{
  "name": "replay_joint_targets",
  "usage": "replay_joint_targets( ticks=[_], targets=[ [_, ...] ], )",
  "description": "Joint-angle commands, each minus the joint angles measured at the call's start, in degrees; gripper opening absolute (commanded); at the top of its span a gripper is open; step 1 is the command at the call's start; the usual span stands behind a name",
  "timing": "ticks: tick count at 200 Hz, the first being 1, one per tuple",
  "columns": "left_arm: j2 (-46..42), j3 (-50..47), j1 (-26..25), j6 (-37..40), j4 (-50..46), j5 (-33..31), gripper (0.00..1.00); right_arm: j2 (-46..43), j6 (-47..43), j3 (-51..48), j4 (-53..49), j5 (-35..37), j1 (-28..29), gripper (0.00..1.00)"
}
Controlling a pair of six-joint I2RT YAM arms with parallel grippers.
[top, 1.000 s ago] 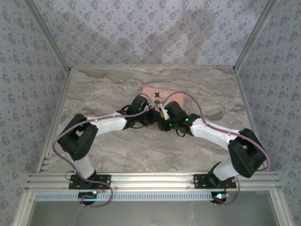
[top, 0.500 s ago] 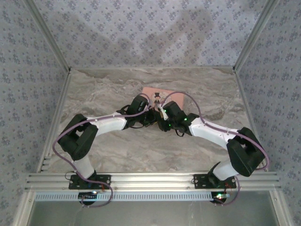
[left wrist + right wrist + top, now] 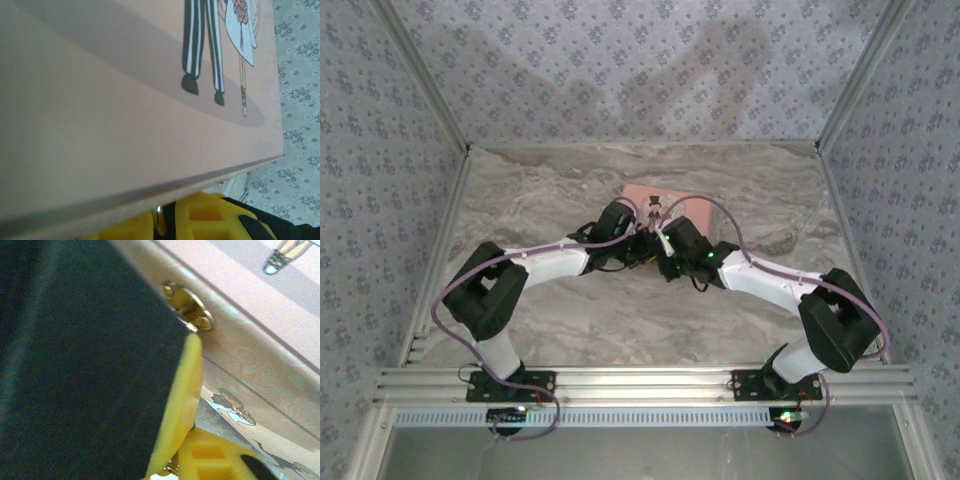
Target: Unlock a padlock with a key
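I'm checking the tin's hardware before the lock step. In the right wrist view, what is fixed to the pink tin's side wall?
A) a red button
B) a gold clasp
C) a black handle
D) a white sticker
B: a small gold clasp with two round ends sits on the side wall of the tin, near its top edge.

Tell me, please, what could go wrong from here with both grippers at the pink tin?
The left gripper and right gripper crowd together at the near edge of the pink tin; they might bump or shove it.
In the right wrist view, a dark finger pad sits by the gold latch and blocks much of the view, so a slip could go unnoticed.
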Motion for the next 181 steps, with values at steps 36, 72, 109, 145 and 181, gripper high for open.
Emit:
replay_joint_targets(
  ticks=[36, 72, 109, 145, 181],
  targets=[
    [-2.5, 1.8, -0.1, 1.1, -0.1, 2.3, 0.04, -1.1, -0.4, 0.1, 0.6, -3.3, -1.3, 0.0],
    [-2.5, 0.8, -0.1, 1.1, 0.1, 2.1, 0.08, -1.1, 0.3, -1.2, 1.6, -6.7, -2.4, 0.0],
    [-2.8, -0.6, -0.1, 1.7, -0.8, 0.8, 0.21, -0.4, 1.1, -2.7, 2.5, -7.5, -2.4, 0.0],
    [-2.4, -3.2, -0.1, 1.4, -0.4, -0.5, 0.31, 1.6, 2.6, -4.9, 5.0, -7.9, -2.3, 0.04],
    [-2.3, -5.1, -0.1, 1.6, -0.3, -1.7, 0.35, 3.1, 3.2, -6.0, 6.3, -8.7, -2.3, 0.02]
  ],
)
